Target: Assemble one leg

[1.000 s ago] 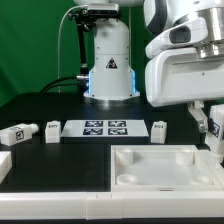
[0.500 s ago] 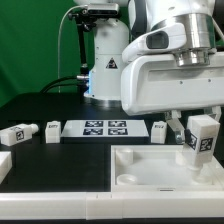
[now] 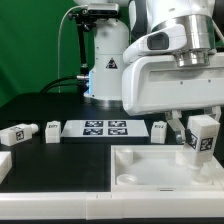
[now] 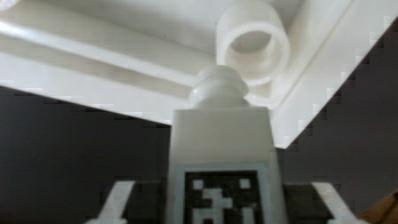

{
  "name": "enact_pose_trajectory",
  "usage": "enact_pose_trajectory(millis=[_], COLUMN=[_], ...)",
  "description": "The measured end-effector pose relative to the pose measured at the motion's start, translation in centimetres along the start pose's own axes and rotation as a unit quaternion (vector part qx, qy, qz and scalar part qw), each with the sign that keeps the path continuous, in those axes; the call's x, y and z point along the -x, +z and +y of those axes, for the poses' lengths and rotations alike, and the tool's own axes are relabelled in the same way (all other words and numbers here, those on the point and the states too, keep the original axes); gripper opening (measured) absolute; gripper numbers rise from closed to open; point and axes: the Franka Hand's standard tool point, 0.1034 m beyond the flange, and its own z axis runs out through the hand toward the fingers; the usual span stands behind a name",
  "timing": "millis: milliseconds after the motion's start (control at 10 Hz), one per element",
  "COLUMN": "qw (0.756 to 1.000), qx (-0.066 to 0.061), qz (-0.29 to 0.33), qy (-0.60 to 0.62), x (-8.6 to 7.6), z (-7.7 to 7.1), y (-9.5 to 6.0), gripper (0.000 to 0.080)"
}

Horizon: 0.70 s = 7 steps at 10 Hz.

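Observation:
My gripper (image 3: 201, 130) is shut on a leg (image 3: 204, 136), a small white blocky peg with a black-and-white tag, held upright over the right end of the large white tray-like piece (image 3: 150, 165). In the wrist view the leg (image 4: 221, 140) fills the middle between my gripper's (image 4: 221, 206) white fingers (image 4: 121, 200). Its rounded tip points at a round socket (image 4: 254, 45) in the corner of the tray-like piece (image 4: 107, 60), a little short of it.
Two more legs (image 3: 17, 132) (image 3: 52, 130) lie at the exterior view's left and a third (image 3: 159, 128) to the right of the marker board (image 3: 105, 127). Another white part (image 3: 4, 163) lies at the left edge. The arm's base (image 3: 108, 60) stands behind.
From one second ago to half a second ago the arm swung toward the exterior view's left with the leg, bringing it over the tray-like piece. Since then it has moved only a little, slowly.

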Motion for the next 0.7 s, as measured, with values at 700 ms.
enact_pose_trajectory(millis=[700], qw=[1.0], qx=[-0.005], qz=[0.003], qy=[-0.014], x=[0.3], z=[-1.7], y=[1.0], gripper=[0.0287])
